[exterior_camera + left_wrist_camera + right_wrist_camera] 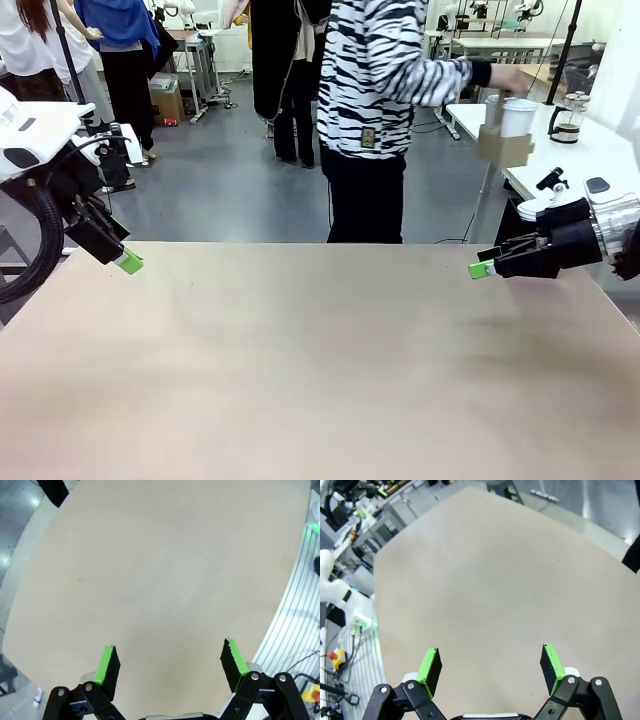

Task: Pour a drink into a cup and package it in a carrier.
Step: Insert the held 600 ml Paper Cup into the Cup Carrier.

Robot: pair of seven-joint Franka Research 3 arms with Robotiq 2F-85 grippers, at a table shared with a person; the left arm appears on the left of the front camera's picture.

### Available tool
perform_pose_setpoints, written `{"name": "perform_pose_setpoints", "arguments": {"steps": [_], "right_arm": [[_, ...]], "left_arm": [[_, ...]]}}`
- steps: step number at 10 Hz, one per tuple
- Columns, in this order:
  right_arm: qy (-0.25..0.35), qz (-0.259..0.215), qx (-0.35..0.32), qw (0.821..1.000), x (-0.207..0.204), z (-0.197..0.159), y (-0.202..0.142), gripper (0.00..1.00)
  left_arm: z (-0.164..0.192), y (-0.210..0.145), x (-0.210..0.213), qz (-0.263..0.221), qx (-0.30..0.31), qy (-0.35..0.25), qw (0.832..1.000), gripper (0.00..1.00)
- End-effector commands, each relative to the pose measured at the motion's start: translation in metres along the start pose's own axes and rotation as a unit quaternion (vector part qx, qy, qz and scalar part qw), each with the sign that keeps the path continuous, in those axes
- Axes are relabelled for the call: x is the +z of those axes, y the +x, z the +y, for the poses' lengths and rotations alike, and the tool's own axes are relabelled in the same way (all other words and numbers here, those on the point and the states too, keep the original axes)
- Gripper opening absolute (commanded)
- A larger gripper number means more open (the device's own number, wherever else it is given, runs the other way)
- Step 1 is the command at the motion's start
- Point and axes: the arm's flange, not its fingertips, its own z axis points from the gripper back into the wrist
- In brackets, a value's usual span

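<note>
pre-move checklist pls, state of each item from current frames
1. Left gripper open, nothing between its fingers: ok.
2. Right gripper open, nothing between its fingers: ok.
3. Carrier within reach: not ok; the person holds it beyond the far edge, near a side table.
4. Cup on the main table: not ok; it sits in the carrier, lid on.
5. Drink available: cannot tell; a jug stands on the side table, its contents unclear.
6. Person's hand away from both grippers: ok.

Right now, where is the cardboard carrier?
In the front view the carrier is at the far right, off the robot's table, held by the person's hand near a glass jug.
</note>
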Motion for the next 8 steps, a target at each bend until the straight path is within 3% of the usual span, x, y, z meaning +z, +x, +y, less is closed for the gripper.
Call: {"name": "perform_pose_setpoints", "arguments": {"steps": [1, 8], "right_arm": [[0.006, -0.003, 0.012, 1.0, 0.0017, -0.0063, 0.0016, 1.0], [0.006, -0.003, 0.012, 1.0, 0.0017, -0.0063, 0.0016, 1.0]], "left_arm": [[0.0016, 0.001, 0.002, 0.003, 0.004, -0.003, 1.0, 1.0], [0.0016, 0.001, 0.002, 0.003, 0.004, -0.003, 1.0, 1.0]]}}
